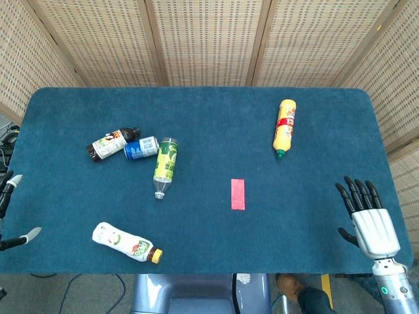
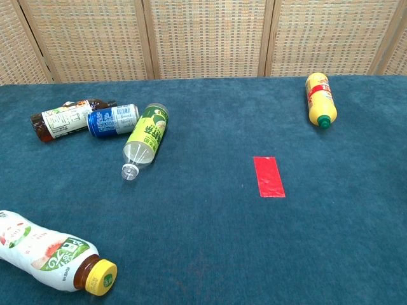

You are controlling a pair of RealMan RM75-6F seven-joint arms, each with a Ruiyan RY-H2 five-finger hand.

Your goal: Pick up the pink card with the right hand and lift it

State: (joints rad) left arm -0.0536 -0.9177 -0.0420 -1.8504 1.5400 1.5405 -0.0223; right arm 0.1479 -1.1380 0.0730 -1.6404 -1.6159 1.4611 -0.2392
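The pink card [image 1: 237,194] lies flat on the blue table [image 1: 209,118], a little right of centre; the chest view shows the card [image 2: 269,176] too. My right hand [image 1: 368,220] hovers over the table's near right corner, fingers spread and pointing away from me, holding nothing. It is well to the right of the card. My left hand [image 1: 9,209] shows only as a few fingertips at the left edge of the head view, apart and empty. Neither hand appears in the chest view.
A yellow bottle [image 1: 284,127] lies at the back right. A dark bottle [image 1: 111,144], a blue can [image 1: 141,148] and a green-labelled bottle [image 1: 165,165] lie grouped at the left. A white bottle with a yellow cap [image 1: 126,242] lies near the front left edge.
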